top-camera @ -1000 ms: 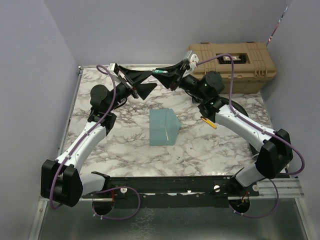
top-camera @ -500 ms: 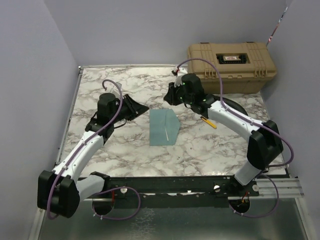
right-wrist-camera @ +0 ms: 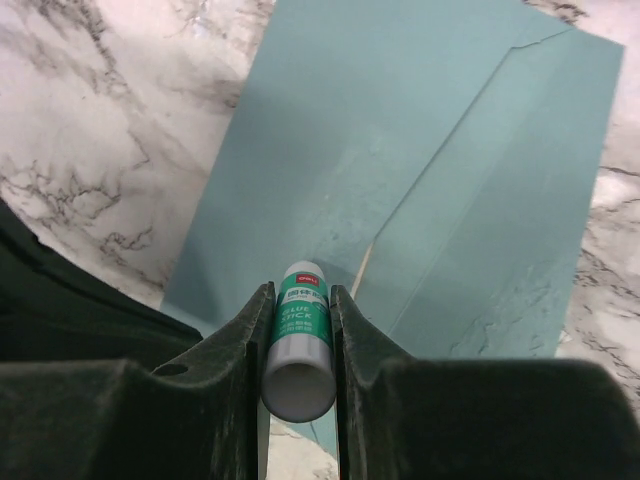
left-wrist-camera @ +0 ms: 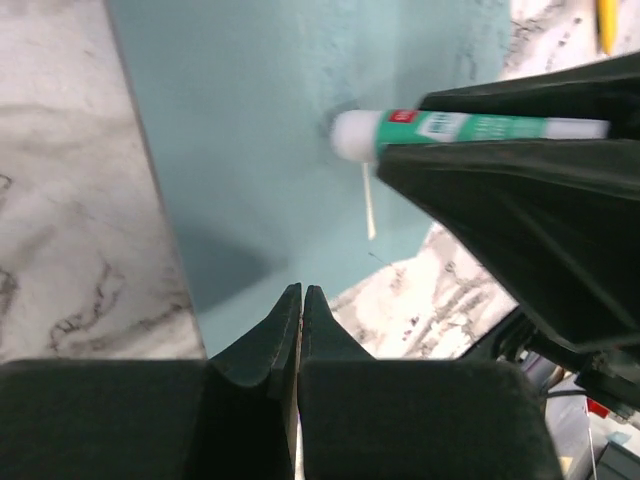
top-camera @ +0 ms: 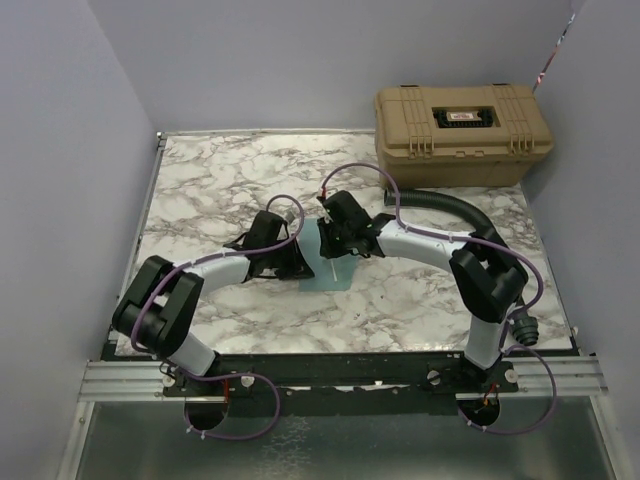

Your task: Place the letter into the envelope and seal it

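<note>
Envelope [top-camera: 336, 272]: flat on the marble surface [top-camera: 220, 190].
Left jaws: together, with the tips over the envelope near its left edge.
Right jaws: clamped on a glue stick [right-wrist-camera: 297, 335], whose tip touches the envelope beside the flap's edge.

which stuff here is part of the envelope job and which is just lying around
In the job: envelope; glue stick, held in the right gripper; left gripper, shut at the envelope's edge.
Lying about: tan case; yellow item.
</note>
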Controlling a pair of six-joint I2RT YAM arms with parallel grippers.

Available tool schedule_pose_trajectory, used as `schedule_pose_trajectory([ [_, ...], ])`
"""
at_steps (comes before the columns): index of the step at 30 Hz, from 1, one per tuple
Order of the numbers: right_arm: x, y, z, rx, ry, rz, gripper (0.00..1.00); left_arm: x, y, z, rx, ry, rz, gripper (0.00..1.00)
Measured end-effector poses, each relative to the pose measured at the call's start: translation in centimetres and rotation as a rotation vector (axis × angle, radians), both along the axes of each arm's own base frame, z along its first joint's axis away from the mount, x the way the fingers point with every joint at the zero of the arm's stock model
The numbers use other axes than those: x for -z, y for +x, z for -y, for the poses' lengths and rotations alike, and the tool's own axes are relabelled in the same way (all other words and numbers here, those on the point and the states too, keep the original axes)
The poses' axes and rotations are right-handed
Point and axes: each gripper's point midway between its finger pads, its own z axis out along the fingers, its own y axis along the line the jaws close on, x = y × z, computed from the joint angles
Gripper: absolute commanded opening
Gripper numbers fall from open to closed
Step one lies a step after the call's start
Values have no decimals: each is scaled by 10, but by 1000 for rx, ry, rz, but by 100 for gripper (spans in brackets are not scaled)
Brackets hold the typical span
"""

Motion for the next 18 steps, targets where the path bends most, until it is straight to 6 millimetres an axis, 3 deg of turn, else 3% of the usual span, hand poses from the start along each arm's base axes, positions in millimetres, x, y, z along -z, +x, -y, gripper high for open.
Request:
schedule_pose_trajectory([
  [6, 0, 9, 3, 38, -16, 33, 1, 26, 5, 2, 1, 18, -31, 0],
  [13, 17, 7, 9, 58, -41, 32, 1, 25, 16, 10, -4, -17, -3, 0],
  [18, 18, 10, 8, 74, -34, 54, 1, 24, 20, 11, -24, -32, -3, 0],
])
